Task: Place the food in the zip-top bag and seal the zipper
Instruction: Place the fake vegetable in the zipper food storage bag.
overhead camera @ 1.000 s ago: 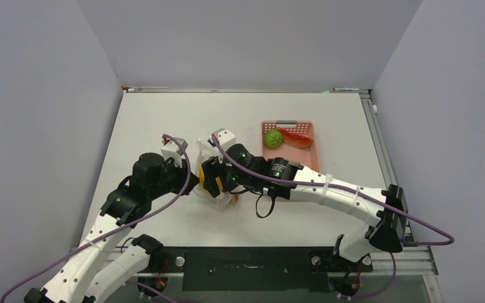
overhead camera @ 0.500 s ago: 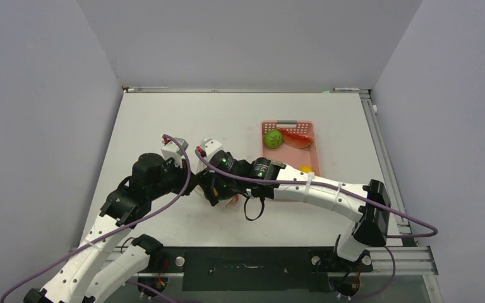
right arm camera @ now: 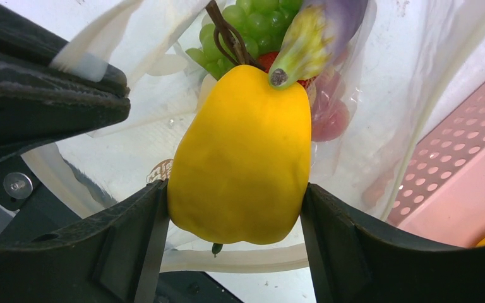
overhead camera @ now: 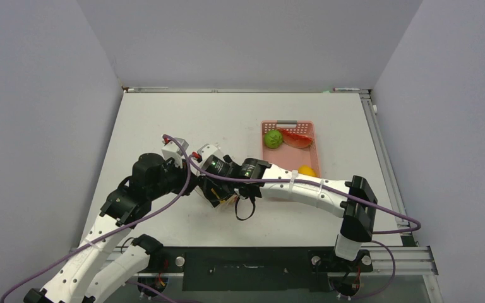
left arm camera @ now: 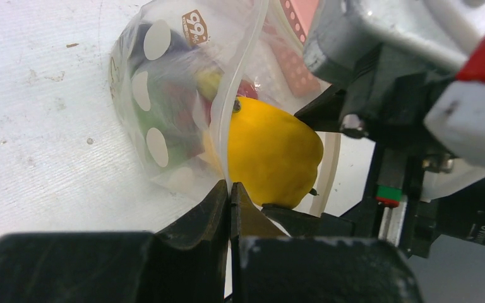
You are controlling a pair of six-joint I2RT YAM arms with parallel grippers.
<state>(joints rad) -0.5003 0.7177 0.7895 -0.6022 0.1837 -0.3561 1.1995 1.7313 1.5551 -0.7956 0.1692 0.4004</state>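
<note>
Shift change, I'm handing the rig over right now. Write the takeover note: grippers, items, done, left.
Left gripper: shut on the mouth edge of the zip-top bag, holding it up.
Right gripper: clamped on the yellow pepper, at the bag's mouth.
Done: grapes and eggplant are in the bag.
Left: release the pepper inside; move the green round fruit, red slice and yellow fruit from the pink basket; seal the zipper, which is open.

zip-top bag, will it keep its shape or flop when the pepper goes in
Probably floppy: the zip-top bag wrinkles and sags around the food. Its mouth likely collapses unless held, since the left gripper pinches its edge. Its glossy film looks slick, so the yellow pepper may slide in.
</note>
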